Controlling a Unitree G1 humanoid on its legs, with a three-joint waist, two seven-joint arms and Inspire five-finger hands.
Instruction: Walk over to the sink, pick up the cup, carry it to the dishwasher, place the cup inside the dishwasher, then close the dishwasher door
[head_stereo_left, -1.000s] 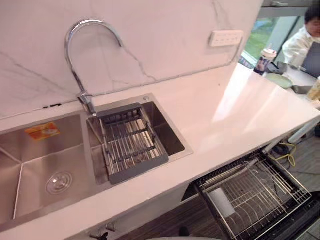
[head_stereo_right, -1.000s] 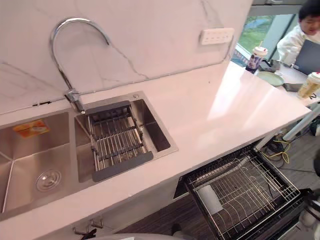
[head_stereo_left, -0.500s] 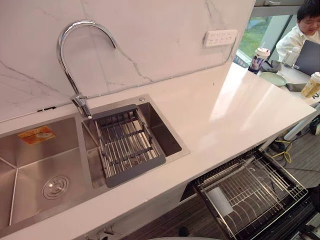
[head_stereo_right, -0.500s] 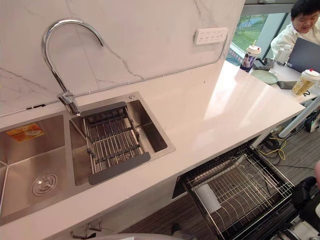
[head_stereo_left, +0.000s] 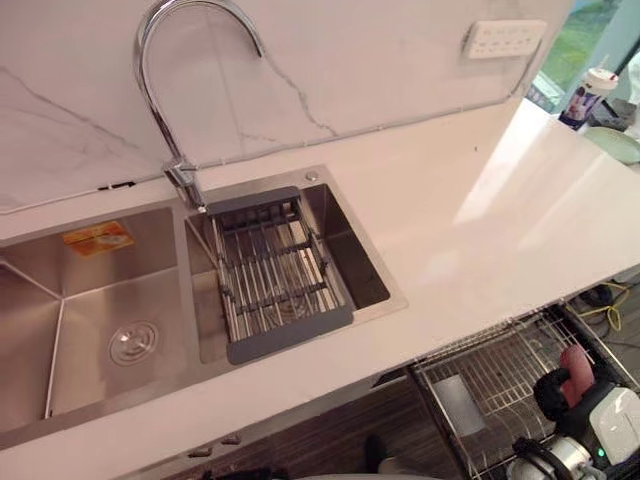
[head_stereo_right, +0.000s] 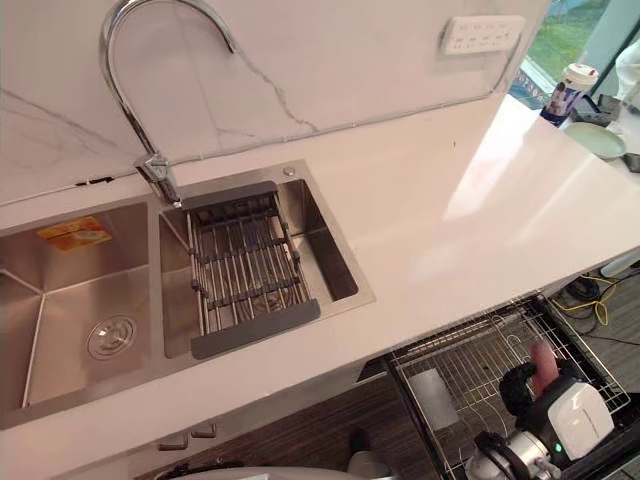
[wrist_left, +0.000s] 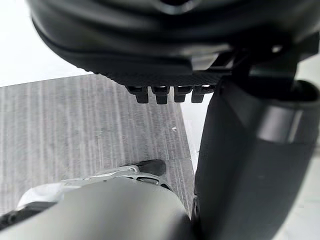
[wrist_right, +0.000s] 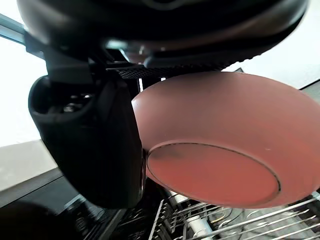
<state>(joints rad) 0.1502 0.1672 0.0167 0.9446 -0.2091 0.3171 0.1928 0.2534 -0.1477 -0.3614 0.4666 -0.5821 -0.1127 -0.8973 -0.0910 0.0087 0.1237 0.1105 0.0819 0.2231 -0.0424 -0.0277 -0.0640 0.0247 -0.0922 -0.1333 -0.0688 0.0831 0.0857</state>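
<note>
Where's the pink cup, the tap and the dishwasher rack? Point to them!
cup (wrist_right: 212, 175), right wrist view, on its round bottom.
tap (head_stereo_right: 157, 175), right eye view, on its lower end.
dishwasher rack (head_stereo_right: 478, 352), right eye view, on its wire grid.

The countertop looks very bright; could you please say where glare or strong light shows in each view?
Left and right eye views: a pale sheen lies on the countertop right of the sink. Right wrist view: white glare behind the right hand; the cup it holds is evenly lit. Left wrist view: the left hand is dark against a white strip.
</note>
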